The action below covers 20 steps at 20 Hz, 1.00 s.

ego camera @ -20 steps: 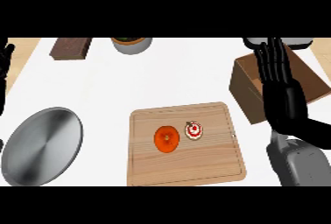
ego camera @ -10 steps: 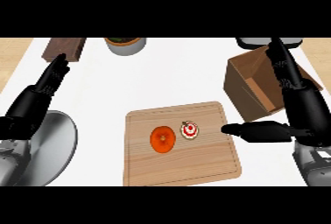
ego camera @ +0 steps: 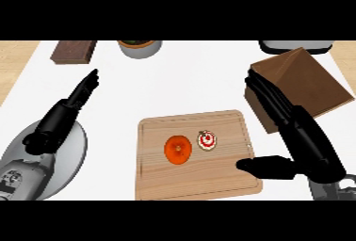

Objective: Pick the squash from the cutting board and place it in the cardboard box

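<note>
An orange squash (ego camera: 178,149) lies on the wooden cutting board (ego camera: 198,181), near its middle. Beside it, to the right, sits a small red-and-white item (ego camera: 207,140). The brown cardboard box (ego camera: 302,86) stands at the right rear, tilted. My right hand (ego camera: 302,140) hovers open over the board's right edge, fingers stretched toward the box and thumb pointing left, a short way right of the squash. My left hand (ego camera: 67,113) is open at the left, fingers straight and pointing away, above the grey plate (ego camera: 67,155).
A dark brown block (ego camera: 74,51) lies at the rear left. A grey pot (ego camera: 140,47) with a plant stands at the rear centre. A grey object (ego camera: 293,45) sits behind the box. Bare white counter (ego camera: 181,84) lies between board and pot.
Both hands have come further into view and nearer the board. The right hand has dropped from the box toward the board's right edge. The squash has not moved.
</note>
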Available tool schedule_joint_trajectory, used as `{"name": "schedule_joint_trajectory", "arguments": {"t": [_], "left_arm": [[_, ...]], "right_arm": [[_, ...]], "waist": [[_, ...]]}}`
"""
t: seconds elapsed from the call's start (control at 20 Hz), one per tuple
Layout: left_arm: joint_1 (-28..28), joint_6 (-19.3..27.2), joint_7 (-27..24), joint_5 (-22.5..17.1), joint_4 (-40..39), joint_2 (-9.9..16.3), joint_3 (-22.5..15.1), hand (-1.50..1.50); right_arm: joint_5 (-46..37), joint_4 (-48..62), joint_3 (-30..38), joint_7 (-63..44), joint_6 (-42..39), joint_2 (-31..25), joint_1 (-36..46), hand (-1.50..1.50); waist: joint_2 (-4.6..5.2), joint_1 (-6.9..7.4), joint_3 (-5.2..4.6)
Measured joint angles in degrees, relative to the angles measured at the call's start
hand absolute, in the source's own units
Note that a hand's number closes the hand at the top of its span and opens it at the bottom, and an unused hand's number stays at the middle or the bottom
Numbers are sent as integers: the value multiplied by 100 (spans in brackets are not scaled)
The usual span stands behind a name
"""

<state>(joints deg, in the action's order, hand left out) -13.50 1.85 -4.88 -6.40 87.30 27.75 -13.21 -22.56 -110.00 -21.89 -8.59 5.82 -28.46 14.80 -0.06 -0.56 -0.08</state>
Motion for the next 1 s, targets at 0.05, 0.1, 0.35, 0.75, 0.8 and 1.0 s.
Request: {"name": "schedule_joint_trajectory", "arguments": {"t": [0.05, 0.1, 0.35, 0.75, 0.8, 1.0], "left_arm": [[2, -61, -41, -20, -22, 23, 39, 0], [3, -80, -67, -10, -40, 9, 41, 0], [-101, -138, 21, 32, -95, -55, 19, 0], [-141, -175, 56, 122, -84, -156, 58, 0], [-132, -196, 27, 138, -112, -158, 72, 0], [7, -299, -95, 169, -90, -166, 139, 0]], "right_arm": [[-93, -71, -86, -131, -162, -76, 39, -150], [-264, -125, -244, -336, -297, -102, 98, -150], [-778, -213, -968, -1504, -1344, -169, 651, -150], [-1034, -155, -2062, -3726, -3050, 934, 1690, -150], [-1060, -75, -2177, -3979, -3196, 1161, 1792, -150], [-1119, 353, -2336, -4404, -3495, 1838, 2006, -150]], "waist": [[-1, 10, 0], [-4, 21, -1], [-9, 92, -10], [-15, 112, -8], [-13, 110, -7], [-10, 103, -3]]}}
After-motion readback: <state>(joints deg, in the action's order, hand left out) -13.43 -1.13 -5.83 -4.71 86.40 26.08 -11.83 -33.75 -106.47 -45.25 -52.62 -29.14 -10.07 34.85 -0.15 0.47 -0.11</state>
